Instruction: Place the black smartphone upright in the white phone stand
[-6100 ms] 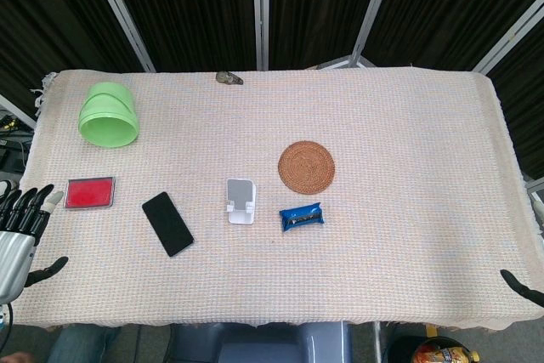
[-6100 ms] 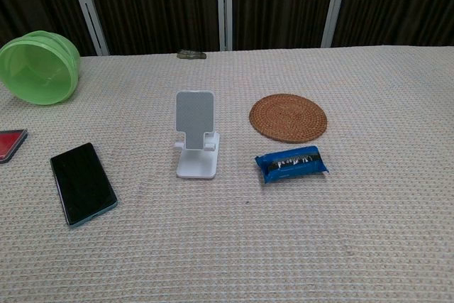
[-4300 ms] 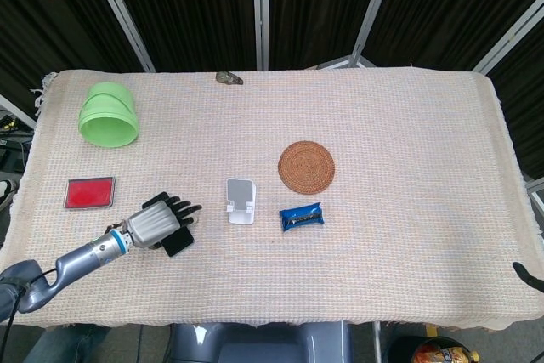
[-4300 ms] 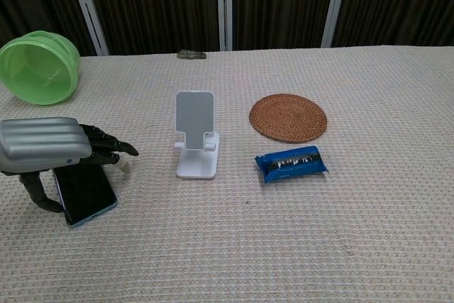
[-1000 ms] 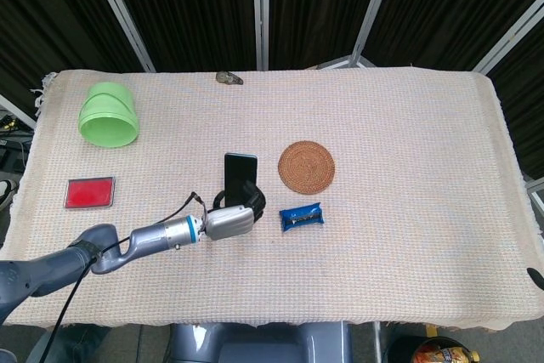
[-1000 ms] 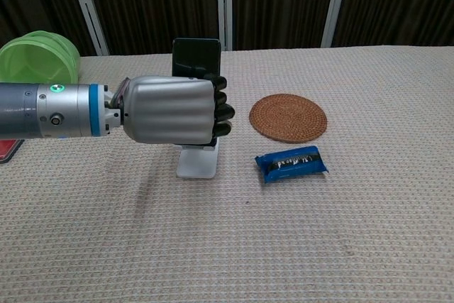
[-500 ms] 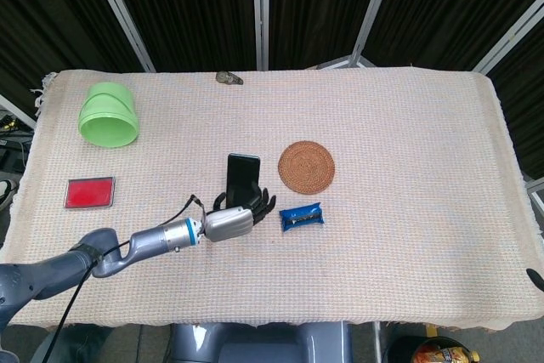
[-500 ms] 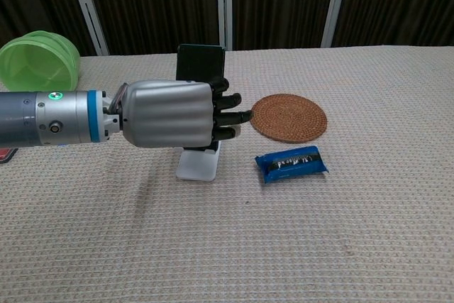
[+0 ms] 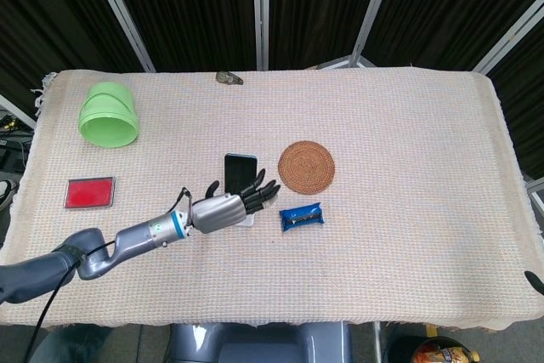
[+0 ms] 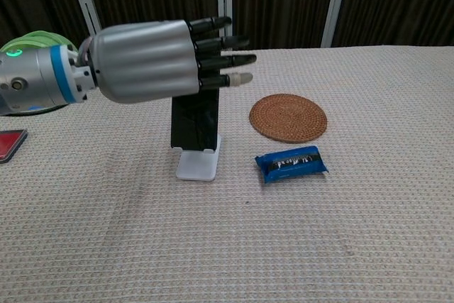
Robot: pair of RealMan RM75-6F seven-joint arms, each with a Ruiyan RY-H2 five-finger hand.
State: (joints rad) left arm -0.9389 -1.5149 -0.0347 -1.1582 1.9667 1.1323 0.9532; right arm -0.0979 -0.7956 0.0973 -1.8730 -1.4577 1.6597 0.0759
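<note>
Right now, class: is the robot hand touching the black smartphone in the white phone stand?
Cannot tell. In the chest view the left robot hand overlaps the black smartphone on the white phone stand; the head view shows no clear gap either.

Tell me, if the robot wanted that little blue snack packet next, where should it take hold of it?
Probably across its narrow width, coming straight down from above. The blue packet lies flat on the table, long side running left to right, so fingers can close over its front and back edges. The woven coaster sits just behind and the phone stand to its left, so a low sideways approach looks more crowded.
</note>
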